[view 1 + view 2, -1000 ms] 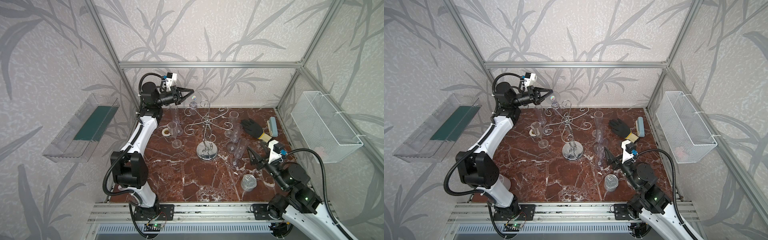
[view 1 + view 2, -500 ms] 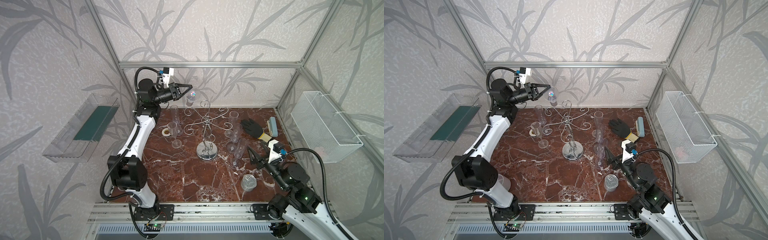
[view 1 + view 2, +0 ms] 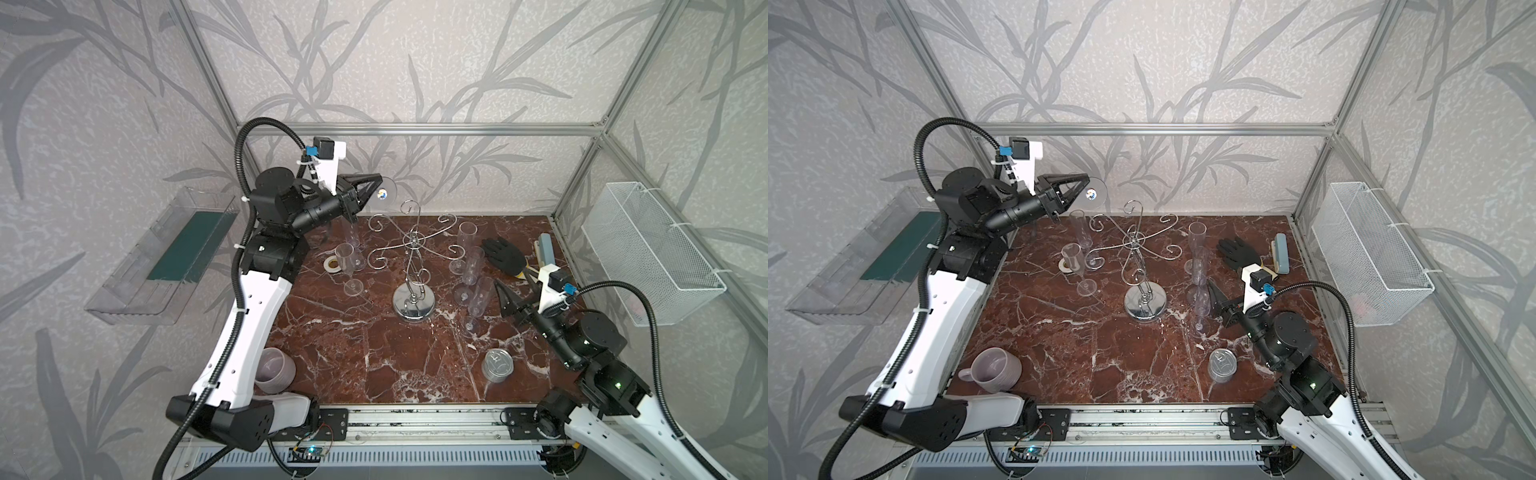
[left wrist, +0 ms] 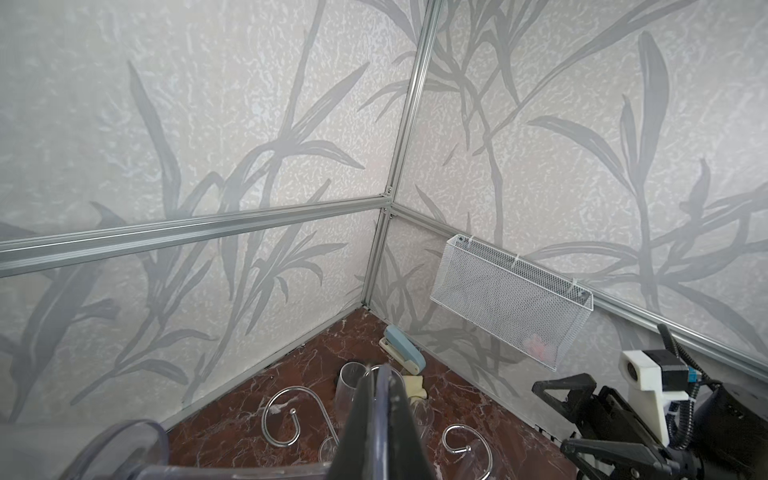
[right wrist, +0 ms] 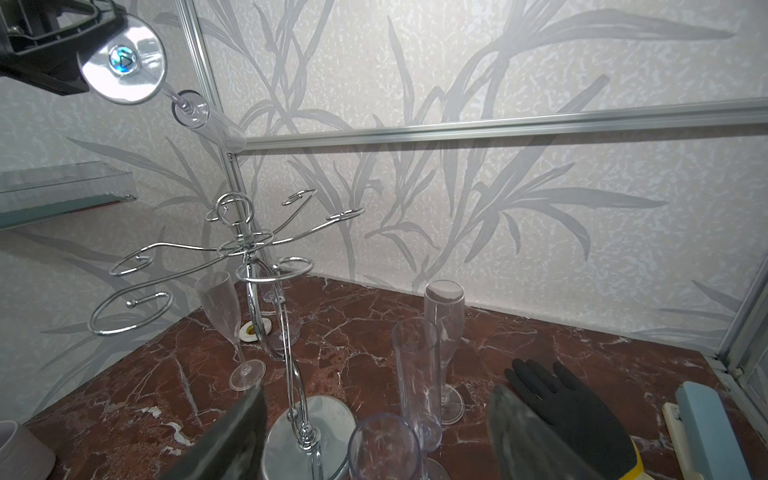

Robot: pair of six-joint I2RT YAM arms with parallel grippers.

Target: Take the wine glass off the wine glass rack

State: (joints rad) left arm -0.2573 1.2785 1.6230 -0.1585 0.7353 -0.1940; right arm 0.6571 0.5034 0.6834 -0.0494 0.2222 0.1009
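The left gripper (image 3: 377,181) is raised at the back left of the cell. Its fingers are closed on the edge of the round foot of the wine glass (image 5: 124,62). The glass, a clear flute, hangs tilted in the air, foot at the fingers and bowl slanting away from them. It sits above and to the back left of the wine glass rack (image 3: 414,304) and touches none of its arms. The rack stands upright on its mirrored base near the middle of the marble table (image 3: 374,374).

The right gripper (image 5: 378,392) hovers high over the right side of the table. Its fingers are spread wide with nothing between them, and it faces the rack's base.

Five more flutes (image 3: 471,266) stand upright on the table, two left of the rack and three right of it. A tape roll (image 3: 332,264) lies just beside the left pair. A tin can (image 3: 496,365) stands in front of the right three. A black glove (image 3: 503,257) and a pale blue stapler (image 3: 547,249) lie at the back right. A lilac mug (image 3: 994,370) sits at the front left, beside the left arm. A white wire basket (image 3: 648,253) hangs on the right wall.
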